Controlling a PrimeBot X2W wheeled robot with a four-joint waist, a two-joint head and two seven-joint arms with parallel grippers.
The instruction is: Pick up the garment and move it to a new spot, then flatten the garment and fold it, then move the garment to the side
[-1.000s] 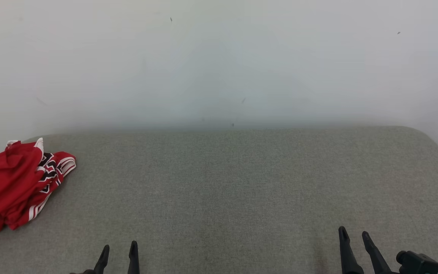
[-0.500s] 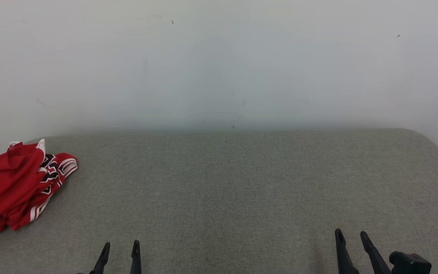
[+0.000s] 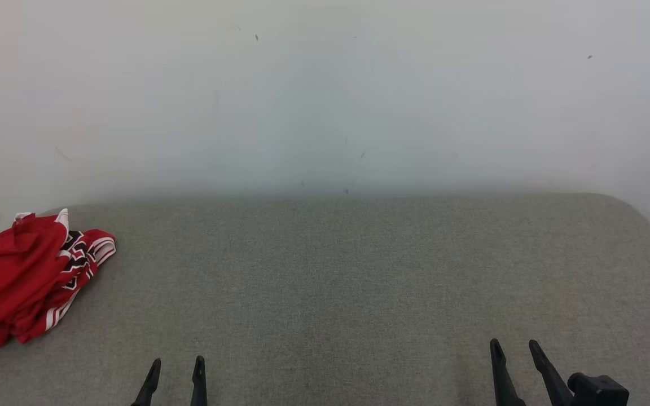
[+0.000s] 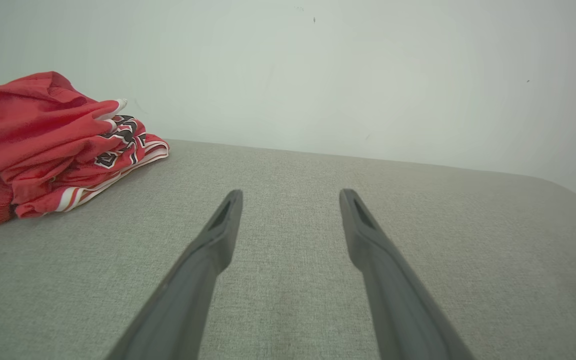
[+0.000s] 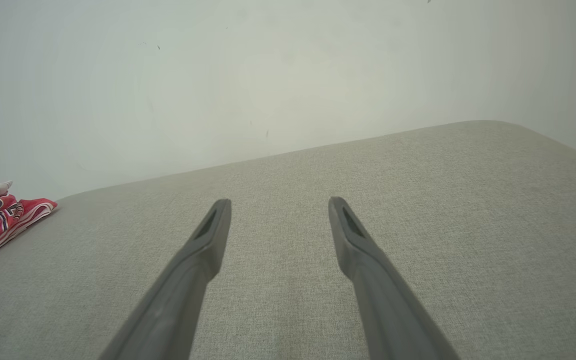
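The garment (image 3: 20, 282) lies crumpled on the bench (image 3: 359, 282), well apart to the left of my left gripper (image 3: 178, 362) and farther from my right gripper (image 3: 514, 344). Both are spread wide and empty. I judge nothing done yet: pickup, move, flattening, folding and setting aside all remain.

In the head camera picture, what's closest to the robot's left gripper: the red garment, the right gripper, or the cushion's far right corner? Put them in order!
Starting from the left gripper:
1. The garment, crumpled at the cushion's left edge.
2. The right gripper, low on the right.
3. The cushion's far right corner, back by the wall.
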